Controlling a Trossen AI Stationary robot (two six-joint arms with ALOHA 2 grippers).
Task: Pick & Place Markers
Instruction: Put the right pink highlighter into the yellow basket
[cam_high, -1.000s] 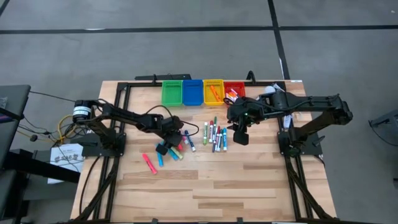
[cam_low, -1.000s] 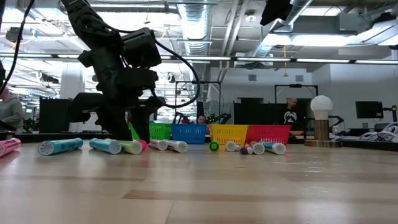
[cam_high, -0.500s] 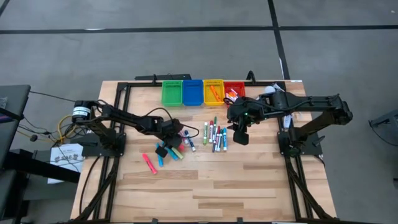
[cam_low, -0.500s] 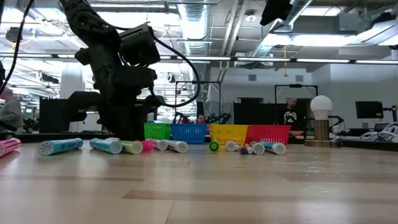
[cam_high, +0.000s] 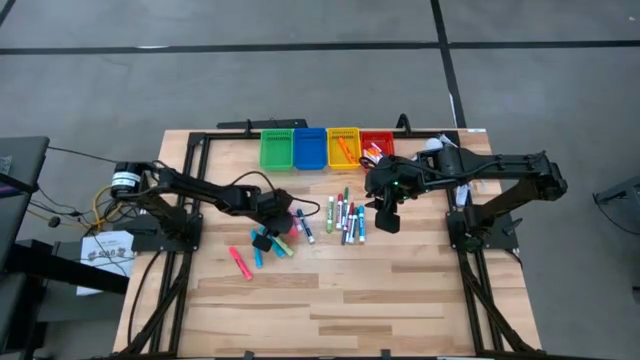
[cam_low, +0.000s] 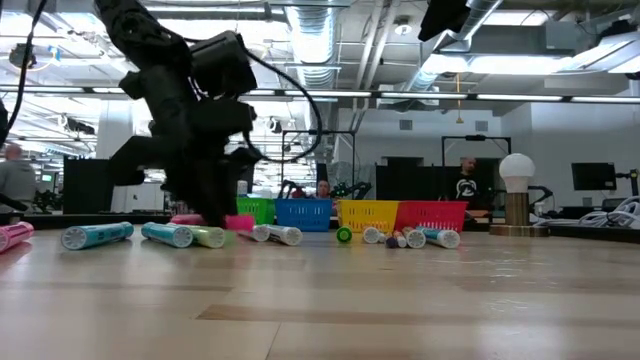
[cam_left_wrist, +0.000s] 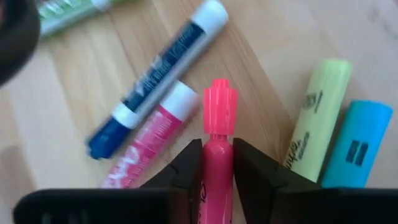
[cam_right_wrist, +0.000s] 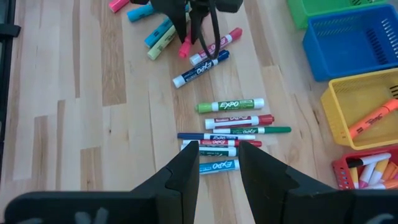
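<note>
High view: wooden bench (cam_high: 330, 300) w/ four bins along the far edge, green bin (cam_high: 276, 148), blue bin (cam_high: 310, 148), yellow bin (cam_high: 343, 147), red bin (cam_high: 376, 145). L gripper (cam_high: 267, 236) sits low over a loose cluster of markers left of bench centre; a pink marker (cam_high: 240, 262) lies apart, nearer the left edge. R gripper (cam_high: 387, 218) hangs above the row of markers (cam_high: 345, 217) at mid-bench, just below the bins. Low view: L arm comes down over the scattered pens; cyan marker (cam_low: 98, 235) and another cyan marker (cam_low: 168, 234) lie flat on the bench beside it, a pink highlighter (cam_low: 222, 221) at the gripper tips, clear of the surface or barely so, can't tell which. Bins line up behind; a person (cam_low: 467, 185) stands in the room beyond. L wrist view: fingers (cam_left_wrist: 186, 168) clamped on the pink highlighter (cam_left_wrist: 217, 149), cap end pointing away; a blue marker (cam_left_wrist: 155, 81) w/ white ends lies diagonal, a pink-and-white marker (cam_left_wrist: 152, 140) touching it, a yellow highlighter (cam_left_wrist: 314, 118) and a cyan highlighter (cam_left_wrist: 351, 146) side by side on the other side. R wrist view: R fingers (cam_right_wrist: 183, 171) apart w/ nothing between them, above the marker row (cam_right_wrist: 230, 130); an orange marker (cam_right_wrist: 373, 121) in the yellow bin (cam_right_wrist: 336, 118), more pens in the red bin (cam_right_wrist: 345, 171); L gripper (cam_right_wrist: 189, 28) farther off over its cluster.
</note>
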